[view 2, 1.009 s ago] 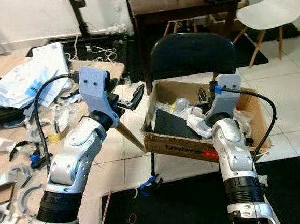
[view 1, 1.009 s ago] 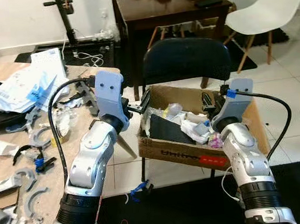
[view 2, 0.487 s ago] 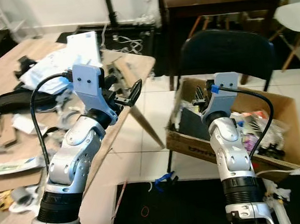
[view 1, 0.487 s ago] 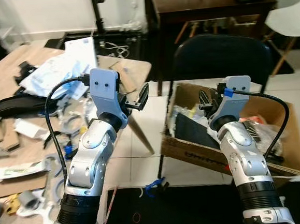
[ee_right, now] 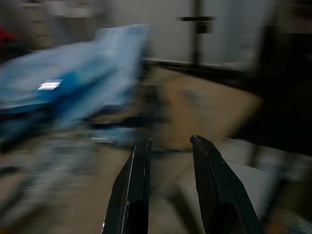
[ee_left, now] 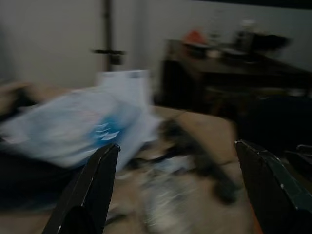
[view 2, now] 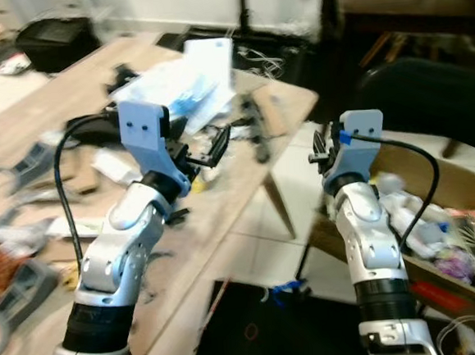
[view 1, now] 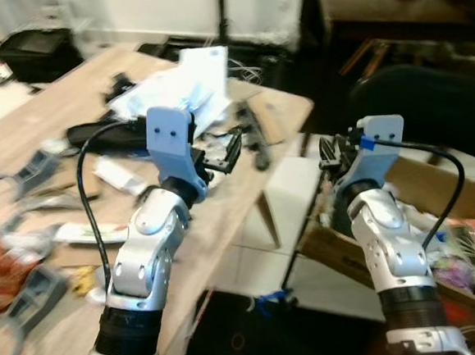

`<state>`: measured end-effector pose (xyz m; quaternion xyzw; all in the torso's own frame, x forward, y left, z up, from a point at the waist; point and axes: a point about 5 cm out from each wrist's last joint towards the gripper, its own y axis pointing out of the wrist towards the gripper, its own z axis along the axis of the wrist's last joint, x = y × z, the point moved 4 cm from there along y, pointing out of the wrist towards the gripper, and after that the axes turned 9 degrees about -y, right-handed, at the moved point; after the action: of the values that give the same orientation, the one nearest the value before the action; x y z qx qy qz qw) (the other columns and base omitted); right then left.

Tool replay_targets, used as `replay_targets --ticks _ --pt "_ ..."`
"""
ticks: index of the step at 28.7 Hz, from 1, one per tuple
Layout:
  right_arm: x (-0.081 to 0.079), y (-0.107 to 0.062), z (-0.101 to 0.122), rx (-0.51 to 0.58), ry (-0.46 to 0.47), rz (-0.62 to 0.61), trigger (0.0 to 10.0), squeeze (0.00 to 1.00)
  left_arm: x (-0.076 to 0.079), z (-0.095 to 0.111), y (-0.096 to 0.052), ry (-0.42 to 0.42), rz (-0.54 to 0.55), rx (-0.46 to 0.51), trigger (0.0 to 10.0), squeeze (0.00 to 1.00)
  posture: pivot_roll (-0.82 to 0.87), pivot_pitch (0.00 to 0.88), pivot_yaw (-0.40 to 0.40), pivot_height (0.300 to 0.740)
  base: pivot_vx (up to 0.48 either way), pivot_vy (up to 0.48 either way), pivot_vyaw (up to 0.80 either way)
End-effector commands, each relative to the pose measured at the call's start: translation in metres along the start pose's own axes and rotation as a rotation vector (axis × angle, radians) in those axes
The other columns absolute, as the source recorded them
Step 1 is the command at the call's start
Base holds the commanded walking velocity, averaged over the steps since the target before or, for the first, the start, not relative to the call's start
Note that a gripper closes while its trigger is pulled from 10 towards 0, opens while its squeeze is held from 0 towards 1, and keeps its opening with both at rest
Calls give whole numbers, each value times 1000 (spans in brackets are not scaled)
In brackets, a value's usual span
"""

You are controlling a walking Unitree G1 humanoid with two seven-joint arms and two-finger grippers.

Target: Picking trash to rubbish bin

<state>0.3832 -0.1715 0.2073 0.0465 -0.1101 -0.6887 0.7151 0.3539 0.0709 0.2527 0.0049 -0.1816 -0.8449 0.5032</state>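
Facing a littered wooden table (view 1: pixel 67 109) with left gripper (view 1: pixel 223 152) spread wide and empty, right gripper (view 1: pixel 334 149) nearly closed on nothing, cardboard rubbish box (view 1: pixel 438 211) off to the right; motion blur risking a misjudged reach that sweeps white-and-blue packets (view 1: pixel 185 91) floorward.

Light wooden table (view 1: pixel 67 100), white-and-blue plastic bags (view 1: pixel 183 95), brown cardboard box (view 1: pixel 436 191).
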Motion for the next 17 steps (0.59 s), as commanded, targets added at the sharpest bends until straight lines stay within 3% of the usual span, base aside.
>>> replay_targets --ticks 1,6,9,17 --pt "1 -2 -2 -7 1 0 10000 0 1 -5 -2 -8 -6 -22 10000 0 2 145 16 740 0 0 800" --pt "1 -2 -1 0 3 -4 10000 0 1 -7 -2 -5 -5 -32 10000 0 1 149 15 740 0 0 800" --pt "5 -3 -1 5 62 -27 10000 0 0 -9 -3 13 0 -47 10000 0 1 149 15 740 0 0 0" --pt "5 -4 -3 2 69 -25 10000 0 -2 -12 -3 35 11 -64 10000 0 1 152 16 740 0 0 0"
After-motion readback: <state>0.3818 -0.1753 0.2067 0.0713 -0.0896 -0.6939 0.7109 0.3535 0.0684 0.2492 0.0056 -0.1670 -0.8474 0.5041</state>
